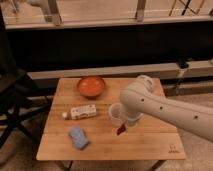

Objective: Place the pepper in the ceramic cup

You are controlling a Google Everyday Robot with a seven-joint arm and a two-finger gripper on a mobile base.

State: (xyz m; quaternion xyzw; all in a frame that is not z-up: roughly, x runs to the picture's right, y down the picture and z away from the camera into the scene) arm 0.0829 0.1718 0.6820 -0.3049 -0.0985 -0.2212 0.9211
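Observation:
The pale ceramic cup (114, 112) stands upright near the middle of the wooden table (150, 145). My gripper (125, 124) hangs at the end of the white arm, right beside the cup's right front side, partly covering it. It is shut on the small dark red pepper (120, 130), which pokes out below the fingers, well above the tabletop and outside the cup.
An orange-red bowl (91, 86) sits at the back of the table. A white bottle (82, 111) lies on its side left of the cup. A blue sponge-like object (78, 138) lies at the front left. A dark folding chair (12, 100) stands left of the table.

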